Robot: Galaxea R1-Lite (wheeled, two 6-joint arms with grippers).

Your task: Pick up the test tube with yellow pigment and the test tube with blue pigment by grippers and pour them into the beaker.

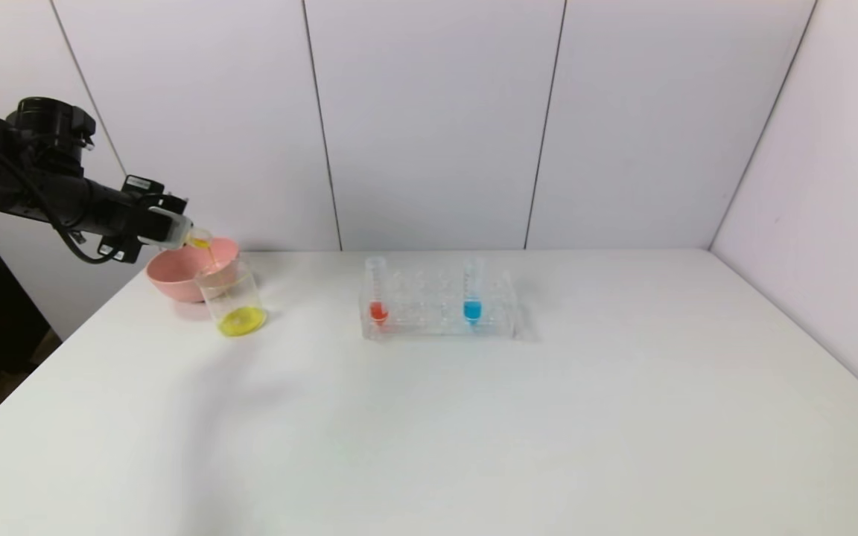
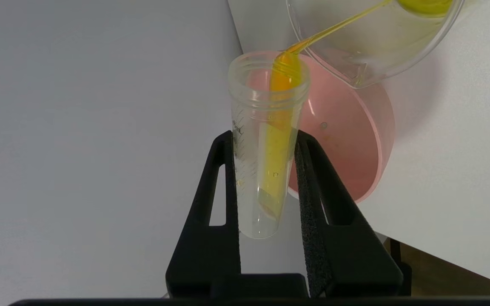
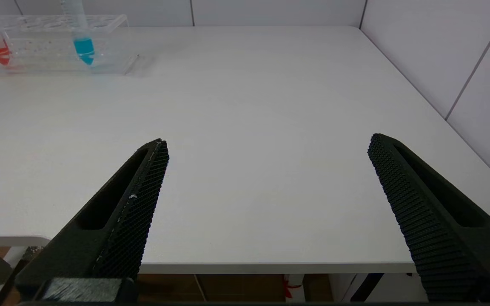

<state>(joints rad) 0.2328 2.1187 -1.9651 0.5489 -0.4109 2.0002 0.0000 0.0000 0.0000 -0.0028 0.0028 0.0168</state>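
Observation:
My left gripper [image 1: 164, 227] is shut on the test tube with yellow pigment [image 2: 266, 140] and holds it tipped, mouth down, over the beaker [image 1: 232, 298] at the table's far left. A thin yellow stream runs from the tube's mouth into the beaker, and yellow liquid pools on the beaker's base [image 2: 425, 5]. The test tube with blue pigment [image 1: 472, 292] stands upright in the clear rack [image 1: 436, 321] at mid table; it also shows in the right wrist view [image 3: 82, 42]. My right gripper [image 3: 268, 146] is open and empty near the table's front edge, out of the head view.
A pink bowl [image 1: 179, 274] sits right behind the beaker, touching or nearly so. A tube with red-orange liquid [image 1: 377, 294] stands at the rack's left end. White wall panels close the back and right. The table's left edge lies under my left arm.

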